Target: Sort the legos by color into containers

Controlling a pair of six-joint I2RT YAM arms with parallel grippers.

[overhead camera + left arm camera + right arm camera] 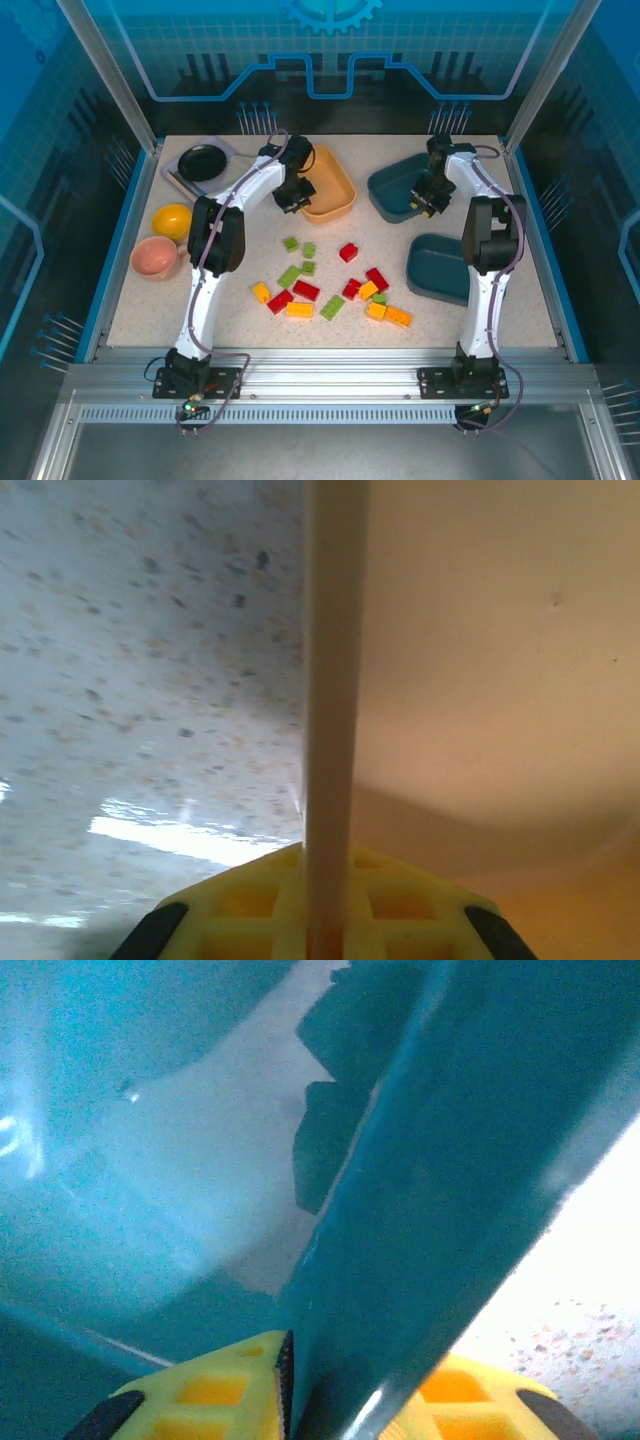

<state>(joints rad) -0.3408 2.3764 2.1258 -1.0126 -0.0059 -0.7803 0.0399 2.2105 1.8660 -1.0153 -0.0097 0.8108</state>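
The two arm bases, left and right, sit bolted to the metal rail at the near edge of the speckled worktop, and both arms reach away toward the far side. Taking the yellow-orange tray at the far middle as the mark, the left gripper is at that tray's left rim. From its wrist camera the pale rim runs straight up between the yellow fingers, so the left gripper looks clamped on the rim, though the contact itself sits too low in that view to be sure. To the right of the yellow-orange tray, close by but not touching it, stands the far teal tray. The right gripper is on its right-hand edge, and the wrist view shows the teal wall passing between the fingers, with the right gripper still closing on it. The near teal tray lies further right of the yellow-orange tray and closer to the bases. The legos, red, light green and yellow-orange, lie loose on the worktop on the near side of the yellow-orange tray, between the two arms. Left of that tray are a yellow bowl and a pink bowl, and a black dish sits further back on the same side.
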